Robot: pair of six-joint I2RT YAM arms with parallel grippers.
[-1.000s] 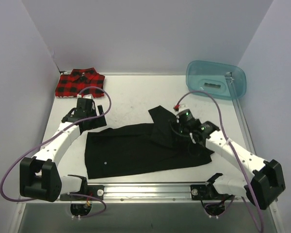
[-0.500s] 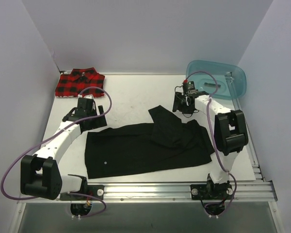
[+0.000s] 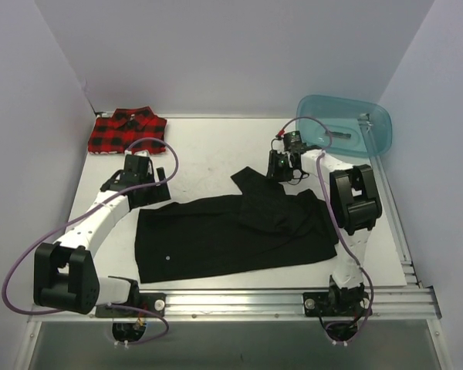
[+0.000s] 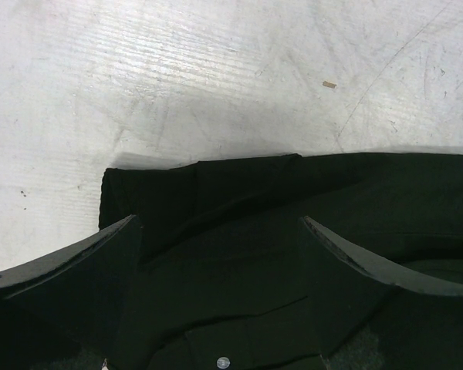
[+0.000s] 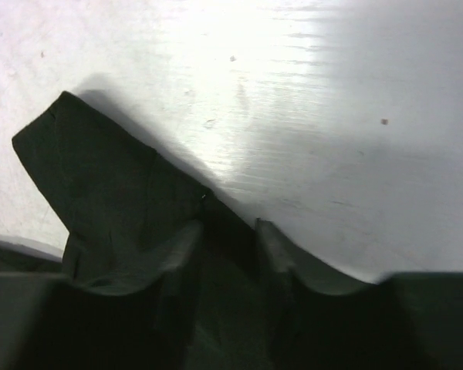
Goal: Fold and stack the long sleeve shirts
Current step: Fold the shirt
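— Two shirts in shot: where does each lie?

— At the far left corner of the bench (image 3: 208, 150), a red-and-black plaid shirt (image 3: 127, 131) sits folded, collar up. Mid-bench, a black shirt (image 3: 216, 239) lies spread flat toward the near edge, one sleeve (image 3: 248, 183) angled out toward the far side. A teal tub (image 3: 343, 127) stands at the far right corner, well apart from both.

— And the left arm?

— Its left fingers (image 4: 77, 270) are spread wide over the black shirt's far left corner, as its wrist camera shows. Nothing sits between them but cloth lying flat below, a small white button (image 4: 223, 361) showing near the bottom of that view. They hold nothing.

— The right arm?

— It reaches across to the sleeve's right edge, short of the tip. On its wrist camera the right fingers (image 5: 177, 254) stand close together, a narrow gap between them, with the sleeve's dark edge running into that gap. Whether they have pinched the cloth or only bracket it cannot be told.

— Does the sleeve touch the bench?

— Its tip lies on the pale surface, pointing away from the fingers.
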